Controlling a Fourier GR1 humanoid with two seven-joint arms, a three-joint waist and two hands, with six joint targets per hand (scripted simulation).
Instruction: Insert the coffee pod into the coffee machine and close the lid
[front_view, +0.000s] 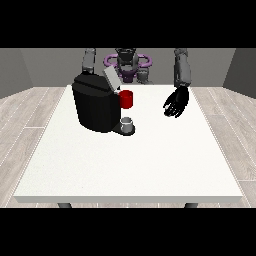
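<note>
White table (150, 165): large, rectangular, carrying the items below. Coffee machine (95, 107): black, boxy, standing on the table's far left part as the front view shows it; its grey lid (111, 78) is raised and tilted back, so the top stands open. Red thing at the machine (127, 99): sits at the machine's right side, just under the raised lid. Grey thing (127, 123): small, cup-shaped, resting on the machine's dark base plate directly below the red thing; whether this is the coffee pod cannot be told. Hand at the view's right (176, 104): black, hanging over the table well apart from the machine, fingers spread and relaxed, holding nothing. Hand at the view's left: hidden behind the machine, only its arm (89, 61) showing above.
</note>
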